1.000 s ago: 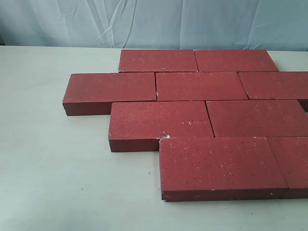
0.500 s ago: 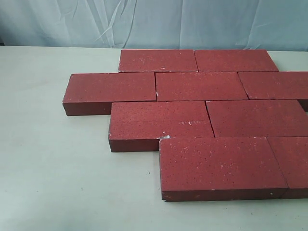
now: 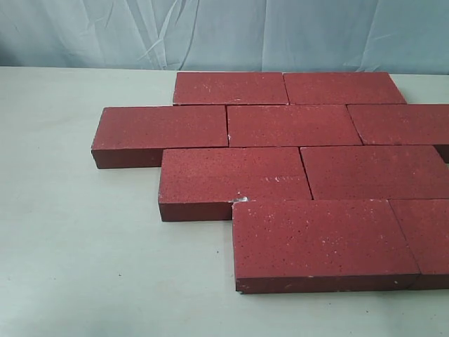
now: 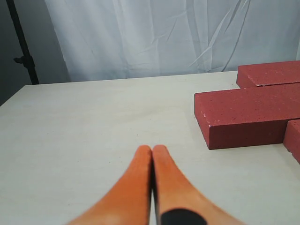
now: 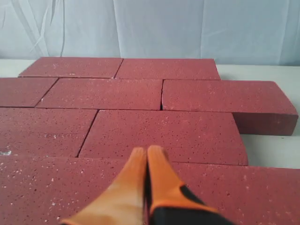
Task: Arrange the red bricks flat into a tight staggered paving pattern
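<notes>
Several red bricks [image 3: 295, 125] lie flat on the pale table [image 3: 77, 239] in four offset rows, edges touching, filling the middle and right of the exterior view. Neither arm appears in that view. In the left wrist view my left gripper [image 4: 152, 151] is shut with nothing in it, hovering over bare table beside the end of a red brick [image 4: 243, 115]. In the right wrist view my right gripper [image 5: 147, 153] is shut and empty, its orange fingers above the red bricks [image 5: 164, 136] near the seam between two rows.
A pale wrinkled curtain [image 3: 224, 31] hangs behind the table. A dark stand pole [image 4: 21, 47] rises past the table's far corner in the left wrist view. Bare tabletop stretches left of and in front of the bricks.
</notes>
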Motion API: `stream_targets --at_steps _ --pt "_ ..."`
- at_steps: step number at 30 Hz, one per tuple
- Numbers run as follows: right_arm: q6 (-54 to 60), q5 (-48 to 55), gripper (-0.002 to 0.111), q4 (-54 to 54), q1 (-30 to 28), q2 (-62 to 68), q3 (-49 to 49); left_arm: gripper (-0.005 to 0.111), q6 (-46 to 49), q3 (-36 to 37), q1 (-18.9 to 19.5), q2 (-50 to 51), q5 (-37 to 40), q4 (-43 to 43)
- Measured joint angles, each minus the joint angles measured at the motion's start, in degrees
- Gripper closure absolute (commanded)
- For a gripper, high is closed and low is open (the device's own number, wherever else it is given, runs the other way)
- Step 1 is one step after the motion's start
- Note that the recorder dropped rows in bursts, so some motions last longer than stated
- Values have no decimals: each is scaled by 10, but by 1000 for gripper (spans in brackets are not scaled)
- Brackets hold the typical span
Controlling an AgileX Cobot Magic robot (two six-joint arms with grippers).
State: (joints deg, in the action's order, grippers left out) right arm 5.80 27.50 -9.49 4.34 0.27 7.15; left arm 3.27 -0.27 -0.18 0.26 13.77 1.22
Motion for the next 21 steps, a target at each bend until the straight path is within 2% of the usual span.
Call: stream_targets --at_steps 21 --pt "-20 -54 109 14 0 0 -68 107 0 0 0 0 0 0"
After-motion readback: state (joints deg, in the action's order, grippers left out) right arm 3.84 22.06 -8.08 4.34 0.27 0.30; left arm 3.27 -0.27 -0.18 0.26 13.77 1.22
